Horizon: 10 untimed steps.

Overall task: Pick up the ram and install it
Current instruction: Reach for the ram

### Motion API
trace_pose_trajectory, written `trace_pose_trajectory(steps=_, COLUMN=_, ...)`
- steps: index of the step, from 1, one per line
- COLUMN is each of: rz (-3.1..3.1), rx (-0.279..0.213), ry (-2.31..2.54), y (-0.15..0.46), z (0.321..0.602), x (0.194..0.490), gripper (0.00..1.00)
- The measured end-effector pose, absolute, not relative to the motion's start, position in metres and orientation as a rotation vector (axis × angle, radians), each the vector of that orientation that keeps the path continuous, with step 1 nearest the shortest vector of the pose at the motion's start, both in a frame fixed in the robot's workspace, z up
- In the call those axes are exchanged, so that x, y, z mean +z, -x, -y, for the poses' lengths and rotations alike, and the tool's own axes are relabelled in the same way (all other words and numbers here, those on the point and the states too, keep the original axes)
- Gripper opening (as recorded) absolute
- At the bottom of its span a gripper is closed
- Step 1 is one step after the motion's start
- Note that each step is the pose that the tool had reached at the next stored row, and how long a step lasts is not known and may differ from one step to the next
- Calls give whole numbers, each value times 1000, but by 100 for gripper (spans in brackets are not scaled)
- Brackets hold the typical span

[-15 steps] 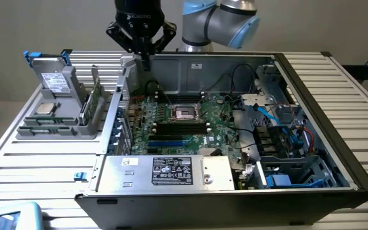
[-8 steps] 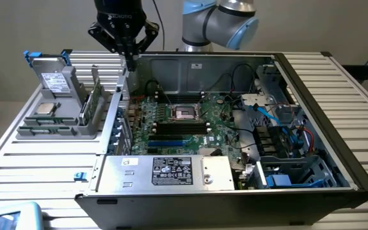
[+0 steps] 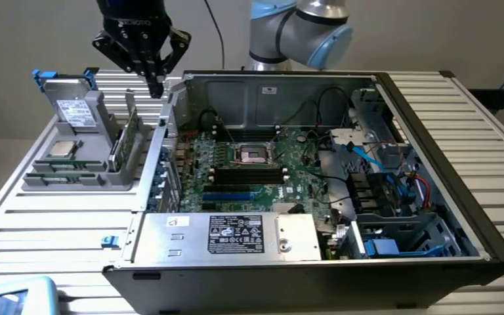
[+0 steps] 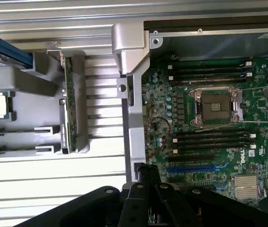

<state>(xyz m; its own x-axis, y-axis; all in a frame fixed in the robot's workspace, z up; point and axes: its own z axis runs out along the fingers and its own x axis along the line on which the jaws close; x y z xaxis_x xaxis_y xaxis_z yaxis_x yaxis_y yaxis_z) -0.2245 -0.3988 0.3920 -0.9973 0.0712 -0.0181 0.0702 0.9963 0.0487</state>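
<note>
Reading across the exterior view from its left, we meet a grey holder [image 3: 77, 178] whose upright slots keep each part separate and reachable from above. A silver drive [image 3: 77, 113] leans at its back, and a square processor [image 3: 62, 149] lies flat in a recess. The ram [image 3: 126, 141] stands on its long edge in a narrow groove at the holder's near end. We judge that this edge-up stance leaves the upper edge free for a pinch. Its long axis runs from the holder's left side toward its right, toward the case wall and parallel to the black memory slots [image 3: 249, 174] on the motherboard [image 3: 300, 174]. The gripper [image 3: 155, 86] hangs well to the right of the ram, apart from it, fingers pressed together with nothing between them. Further right, the case lies open and its slots appear unfilled.
</note>
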Motion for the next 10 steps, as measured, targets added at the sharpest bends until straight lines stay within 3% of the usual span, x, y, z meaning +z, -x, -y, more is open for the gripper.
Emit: trace_pose_trajectory(steps=10, rz=-3119, rx=75, ry=-110, y=270, z=399, x=391, gripper=11)
